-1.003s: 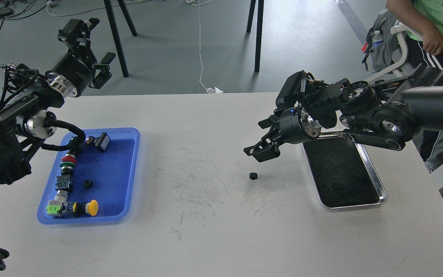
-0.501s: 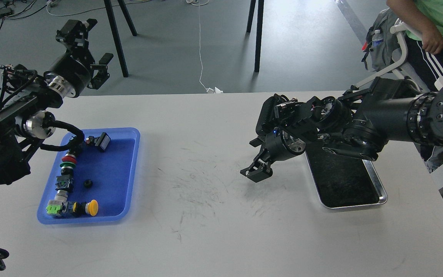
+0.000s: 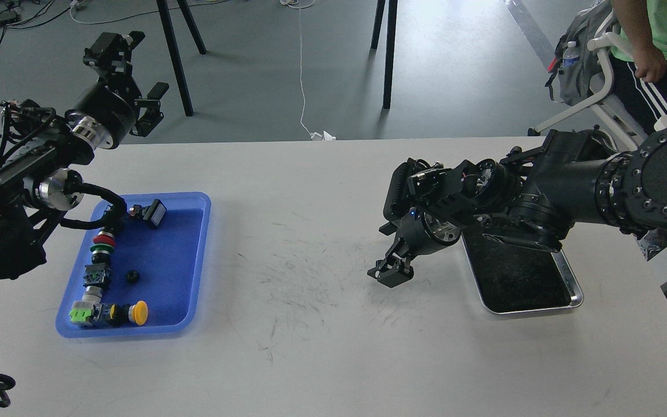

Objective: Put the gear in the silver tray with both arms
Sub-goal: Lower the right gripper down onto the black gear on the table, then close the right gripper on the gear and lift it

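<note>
The silver tray [image 3: 571, 277] lies on the right of the white table, its dark bottom partly covered by my right arm. My right gripper [image 3: 390, 274] is down at the table surface just left of the tray, fingers pointing down and still apart. The small black gear is hidden under or between these fingers. My left gripper [image 3: 149, 62] is open and empty. It is raised high beyond the table's far left edge, above and behind the blue tray.
A blue plastic tray [image 3: 200, 255] at the left holds several push-button parts and a small black gear-like piece [image 3: 132, 277]. A person [image 3: 658, 35] and a chair stand beyond the table's far right corner. Tripod legs stand on the floor behind.
My right gripper has moved down and slightly left onto the spot where the gear lay, so the gear is now hidden. The left arm has barely moved.
</note>
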`<state>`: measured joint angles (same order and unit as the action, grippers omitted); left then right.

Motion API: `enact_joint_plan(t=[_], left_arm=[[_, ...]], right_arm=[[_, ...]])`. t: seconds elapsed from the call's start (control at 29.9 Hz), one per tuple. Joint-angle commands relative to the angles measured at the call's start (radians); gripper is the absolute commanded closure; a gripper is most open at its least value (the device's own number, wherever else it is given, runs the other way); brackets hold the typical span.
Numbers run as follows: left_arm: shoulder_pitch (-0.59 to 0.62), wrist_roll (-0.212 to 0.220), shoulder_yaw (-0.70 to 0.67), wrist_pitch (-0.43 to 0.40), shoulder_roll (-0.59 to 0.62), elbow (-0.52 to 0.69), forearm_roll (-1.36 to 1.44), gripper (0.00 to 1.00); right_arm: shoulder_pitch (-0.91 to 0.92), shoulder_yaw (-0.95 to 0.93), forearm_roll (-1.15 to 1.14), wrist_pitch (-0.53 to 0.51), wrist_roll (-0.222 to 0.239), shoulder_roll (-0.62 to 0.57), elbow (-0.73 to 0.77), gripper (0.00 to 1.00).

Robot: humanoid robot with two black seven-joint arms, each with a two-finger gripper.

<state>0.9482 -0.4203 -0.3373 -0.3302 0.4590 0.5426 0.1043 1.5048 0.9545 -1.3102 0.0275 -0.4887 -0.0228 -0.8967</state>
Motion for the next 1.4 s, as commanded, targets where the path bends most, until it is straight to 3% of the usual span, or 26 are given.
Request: enact_joint_plan(t=[0.0, 0.1, 0.3, 0.74, 0.94, 1.07, 1.37], left_arm=[[0.0, 0.0, 0.0, -0.001, 0.0, -0.001, 0.0, 0.02], [0.0, 0.0, 0.0, -0.001, 0.0, -0.006, 0.0, 0.02], [0.0, 0.0, 0.0, -0.001, 0.0, -0.006, 0.0, 0.02], [-0.002, 0.0, 0.0, 0.0, -0.002, -0.007, 0.0, 0.02], [-0.002, 0.0, 0.001, 0.0, 0.0, -0.007, 0.0, 0.02], [-0.011, 0.0, 0.0, 0.0, 0.0, -0.007, 0.0, 0.02], [-0.012, 0.0, 0.001, 0.0, 0.0, -0.007, 0.0, 0.02]], right_arm=[[-0.02, -0.003, 0.0, 0.003, 0.0, 0.0, 0.01, 0.09], [-0.04, -0.003, 0.0, 0.003, 0.0, 0.003, 0.028, 0.1], [-0.071, 0.0, 0.0, 0.002, 0.0, 0.023, 0.079, 0.21], [-0.064, 0.001, 0.0, -0.012, 0.0, 0.023, 0.078, 0.38], [-0.063, 0.001, 0.003, -0.017, 0.0, 0.023, 0.075, 0.39], [-0.06, 0.003, 0.0, -0.02, 0.0, 0.023, 0.075, 0.49], [-0.063, 0.001, 0.0, -0.031, 0.0, 0.023, 0.073, 0.56]])
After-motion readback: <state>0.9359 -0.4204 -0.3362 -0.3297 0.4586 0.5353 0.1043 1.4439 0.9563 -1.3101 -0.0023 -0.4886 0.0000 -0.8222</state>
